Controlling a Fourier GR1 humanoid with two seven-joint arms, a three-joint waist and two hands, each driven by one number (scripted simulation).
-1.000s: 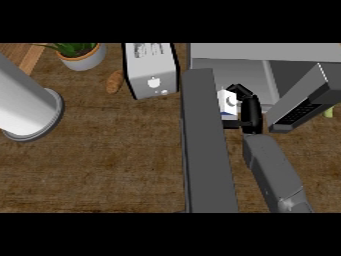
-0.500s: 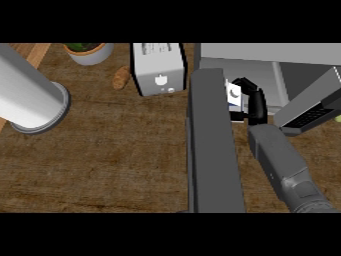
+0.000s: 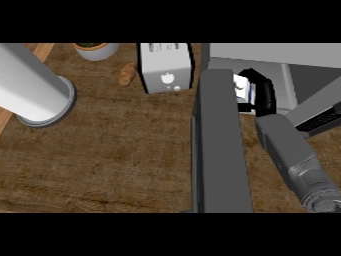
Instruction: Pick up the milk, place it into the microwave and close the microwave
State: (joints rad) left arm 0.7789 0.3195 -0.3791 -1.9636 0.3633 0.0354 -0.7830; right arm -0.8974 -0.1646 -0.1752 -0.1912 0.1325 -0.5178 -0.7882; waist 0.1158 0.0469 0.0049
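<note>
Tall white cylinder canister [image 3: 27, 85] upper left; potted plant in pale pot [image 3: 95, 49] top centre-left, white boxy toaster [image 3: 166, 67] right of it. Grey open microwave door [image 3: 219, 145] runs centre, grey microwave body [image 3: 306, 75] upper right.

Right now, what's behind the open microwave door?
Behind the microwave door, the right hand is curled round the white milk carton at the microwave opening. The door's edge and the fingers cover most of the carton.
</note>
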